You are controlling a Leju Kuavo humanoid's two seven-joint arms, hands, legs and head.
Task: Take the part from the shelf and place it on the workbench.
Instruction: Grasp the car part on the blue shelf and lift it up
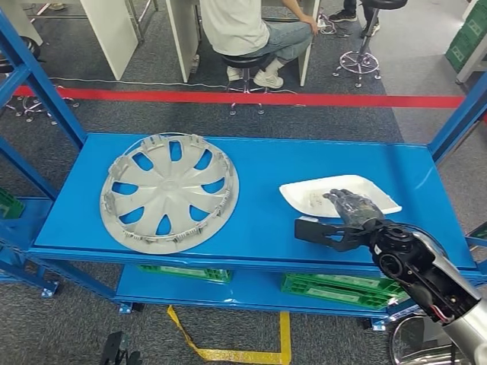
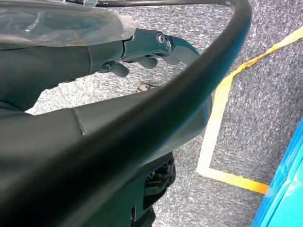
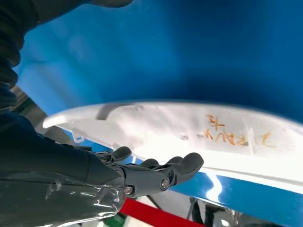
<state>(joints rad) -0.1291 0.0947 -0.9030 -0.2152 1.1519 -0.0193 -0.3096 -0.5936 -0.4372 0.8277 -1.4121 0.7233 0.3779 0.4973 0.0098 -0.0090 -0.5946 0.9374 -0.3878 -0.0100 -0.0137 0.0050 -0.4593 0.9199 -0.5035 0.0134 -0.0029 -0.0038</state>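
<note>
Reach-in stage: right hand (image 1: 348,207), fingers spread and holding nothing, sits at the flat white plastic part (image 1: 338,193) on the blue metal shelf (image 1: 259,228), so next it needs a proper grip.

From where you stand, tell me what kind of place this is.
Probably a workshop or robot test area: a blue metal shelf rack holds a silver wheel cover and a white part, with red floor tape and a seated person at desks beyond.

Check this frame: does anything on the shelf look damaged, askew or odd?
Mostly no. The white part carries orange handwriting and smudges; the hubcap lies flat on the blue shelf. Right robot hand reaches the part.
</note>
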